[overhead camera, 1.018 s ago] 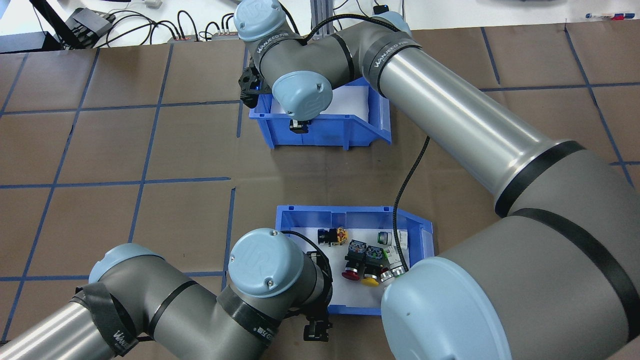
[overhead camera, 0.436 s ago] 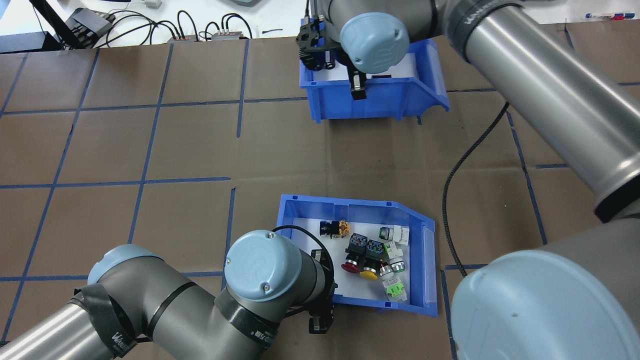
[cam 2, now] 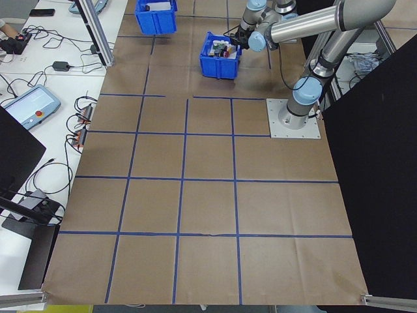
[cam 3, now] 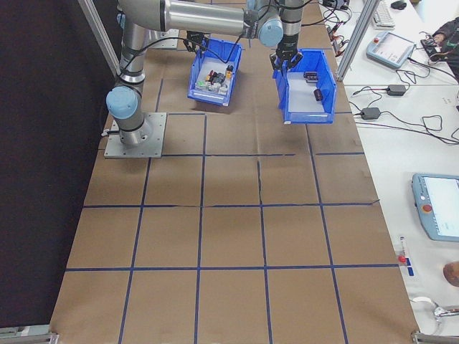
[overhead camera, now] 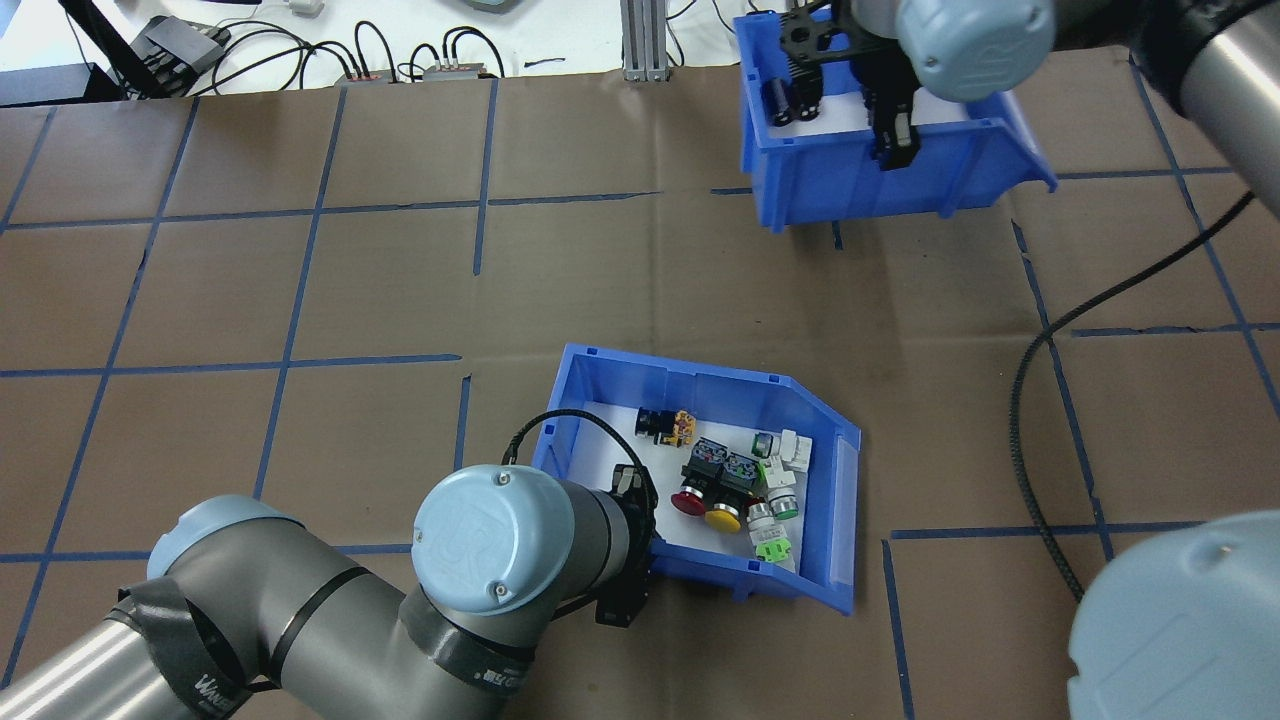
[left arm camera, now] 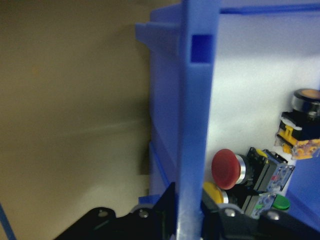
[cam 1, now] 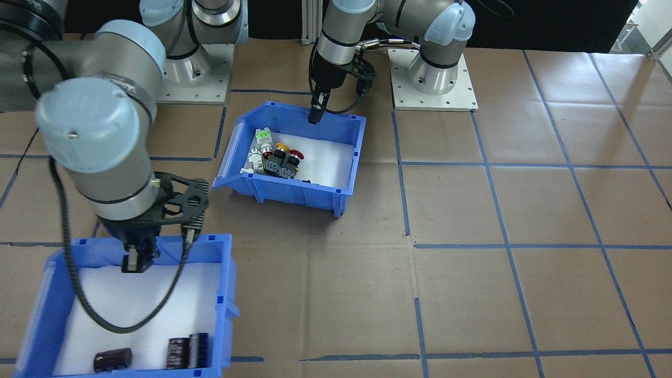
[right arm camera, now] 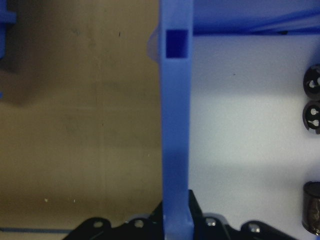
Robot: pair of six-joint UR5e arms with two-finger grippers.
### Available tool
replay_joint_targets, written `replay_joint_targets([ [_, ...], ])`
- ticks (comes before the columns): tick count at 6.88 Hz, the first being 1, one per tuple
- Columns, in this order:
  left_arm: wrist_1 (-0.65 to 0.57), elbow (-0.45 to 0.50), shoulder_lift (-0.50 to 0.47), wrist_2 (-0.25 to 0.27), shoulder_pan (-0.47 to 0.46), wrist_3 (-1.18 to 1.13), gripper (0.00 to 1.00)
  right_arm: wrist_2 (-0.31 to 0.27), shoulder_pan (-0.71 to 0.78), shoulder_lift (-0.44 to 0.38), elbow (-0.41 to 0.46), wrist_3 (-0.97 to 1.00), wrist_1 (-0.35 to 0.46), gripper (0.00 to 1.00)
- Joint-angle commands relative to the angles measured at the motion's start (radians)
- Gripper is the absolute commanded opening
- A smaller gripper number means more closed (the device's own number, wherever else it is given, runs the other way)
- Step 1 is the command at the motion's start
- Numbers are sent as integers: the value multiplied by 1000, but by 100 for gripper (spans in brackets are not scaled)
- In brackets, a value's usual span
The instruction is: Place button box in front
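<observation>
The button box (overhead camera: 700, 392) is a blue bin with a white liner, turned askew near the table's middle. Red, yellow, green and white push buttons (overhead camera: 735, 485) lie inside. My left gripper (overhead camera: 622, 602) is shut on its near wall, and that wall (left arm camera: 192, 125) shows in the left wrist view running between the fingers. From the front, the button box (cam 1: 294, 191) hangs under the left gripper (cam 1: 315, 116). My right gripper (overhead camera: 893, 150) is shut on the rim of the other blue bin (overhead camera: 850, 190), which holds black cylinders (cam 1: 181, 352).
Cables and power bricks (overhead camera: 180, 45) lie beyond the table's far edge, next to an aluminium post (overhead camera: 640, 40). The right arm's black cable (overhead camera: 1040, 400) hangs over the table at the right. Both base plates (cam 1: 433, 79) sit behind the button box.
The right arm has carried the bin of black cylinders from the far centre to the far right. The left gripper has turned the button box clockwise and shifted it slightly.
</observation>
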Motion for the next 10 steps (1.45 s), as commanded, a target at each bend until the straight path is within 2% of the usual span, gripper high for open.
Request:
replay_joint_targets([
  [1, -60, 7, 59, 25, 204, 233, 0, 1, -145, -103, 66, -142, 4, 0],
  [3, -130, 71, 78, 13, 393, 437, 0, 17, -222, -204, 194, -176, -5, 0],
  [4, -204, 182, 40, 2, 442, 508, 0, 42, -264, -266, 260, -176, -7, 0],
  [5, -294, 317, -31, -1, 447, 517, 0, 43, -298, -329, 334, -179, -4, 0],
  [6, -298, 430, -130, -35, 435, 486, 0, 43, -317, -409, 421, -213, -16, 0],
  [7, -278, 498, -219, -102, 429, 396, 0, 47, -346, -487, 508, -242, -52, 0],
  [8, -263, 548, -275, -108, 417, 357, 0, 44, -363, -524, 555, -312, -103, 0],
  [9, -206, 589, -351, -109, 374, 270, 0, 42, -374, -526, 557, -331, -108, 0],
  [10, -89, 640, -448, -112, 326, 180, 0, 42, -374, -526, 558, -333, -103, 0],
])
